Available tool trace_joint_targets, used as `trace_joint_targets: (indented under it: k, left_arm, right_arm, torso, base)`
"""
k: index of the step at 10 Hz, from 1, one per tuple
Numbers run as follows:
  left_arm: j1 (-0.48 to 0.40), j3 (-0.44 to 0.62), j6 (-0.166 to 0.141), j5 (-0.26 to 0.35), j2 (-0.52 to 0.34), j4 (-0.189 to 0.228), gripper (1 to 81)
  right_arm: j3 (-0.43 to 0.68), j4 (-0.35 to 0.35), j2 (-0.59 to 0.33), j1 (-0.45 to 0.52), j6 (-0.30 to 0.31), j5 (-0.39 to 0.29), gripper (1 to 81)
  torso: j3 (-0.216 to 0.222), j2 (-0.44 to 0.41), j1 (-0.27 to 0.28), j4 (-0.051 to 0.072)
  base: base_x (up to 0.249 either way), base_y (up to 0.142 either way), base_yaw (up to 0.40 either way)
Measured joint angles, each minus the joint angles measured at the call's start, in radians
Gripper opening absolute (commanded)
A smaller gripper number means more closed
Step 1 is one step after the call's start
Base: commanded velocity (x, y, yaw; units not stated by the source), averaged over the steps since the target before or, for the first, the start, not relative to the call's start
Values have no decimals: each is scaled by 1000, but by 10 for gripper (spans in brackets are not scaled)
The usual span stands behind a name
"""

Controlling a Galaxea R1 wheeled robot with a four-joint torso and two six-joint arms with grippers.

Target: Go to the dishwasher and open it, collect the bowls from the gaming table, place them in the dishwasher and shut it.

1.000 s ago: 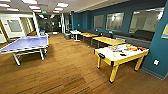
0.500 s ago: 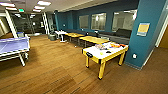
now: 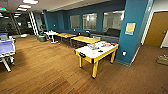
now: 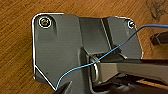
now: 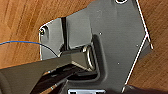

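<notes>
We are turning right on the wood floor [image 3: 45, 72], with the yellow-legged bench [image 3: 96, 51] ahead right, claw states being indeterminable; next, a closer approach.

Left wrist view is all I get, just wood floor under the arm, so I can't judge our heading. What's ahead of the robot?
Observer: In the head view, a white-topped table with yellow legs stands ahead, slightly to the right.
Operator: Anything on it?
Observer: Small colourful items lie toward its far end, too blurred to name.
Operator: What's beside it?
Observer: A blue pillar rises just to its right.
</notes>
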Motion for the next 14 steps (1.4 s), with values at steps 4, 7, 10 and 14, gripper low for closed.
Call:
trace_joint_targets:
  k: [4, 7, 10, 14]
  left_arm:
    - [0, 0, 0, 0, 0, 0, 811]
    - [3, 2, 0, 0, 0, 0, 811]
    - [3, 1, 0, 0, 1, 0, 811]
    - [-7, 0, 0, -1, 3, 0, 811]
  right_arm:
    - [0, -2, 3, -5, 0, 19, 811]
    - [-1, -2, 3, -5, 0, 24, 811]
    - [-6, -2, 7, -5, 0, 24, 811]
    - [-16, -3, 15, 1, -1, 29, 811]
  torso:
    - [0, 0, 0, 0]
    - [0, 0, 0, 0]
    - [0, 0, 0, 0]
    - [0, -1, -1, 0]
  base:
    - [0, 0, -28]
    - [0, 0, 0]
    - [32, 0, 0]
    - [133, 0, 0]
